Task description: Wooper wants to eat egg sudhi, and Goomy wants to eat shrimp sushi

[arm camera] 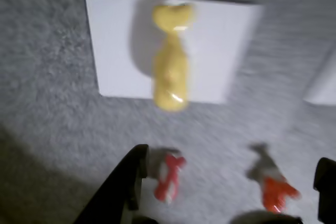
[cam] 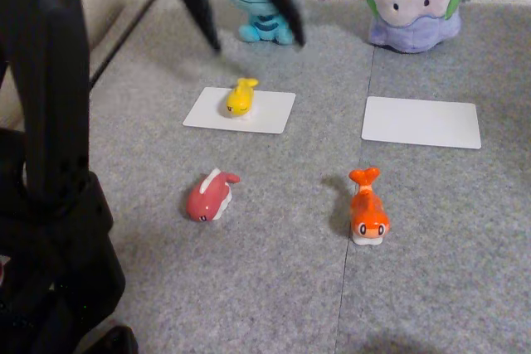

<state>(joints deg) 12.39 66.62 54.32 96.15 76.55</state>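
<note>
The gripper [cam: 257, 43], at the top of the other view, hangs part open and holds nothing. Just below it, the egg sudhi [cam: 241, 97] lies on one of two white cards [cam: 274, 113]. Wooper [cam: 270, 6] and Goomy [cam: 413, 2] sit behind. At lower centre lie one shrimp sushi [cam: 367, 209] and one pink-red toy [cam: 211, 196].

Wooper [cam: 270, 2] is seen as light blue with purple gills, Goomy [cam: 412, 2] as pale lilac with green cheeks. The egg sudhi [cam: 241, 97] is yellow on a white card [cam: 270, 113]; the shrimp sushi [cam: 367, 209] is orange, white beneath. The pink-red toy [cam: 210, 196] appears blurred in the wrist view.
</note>
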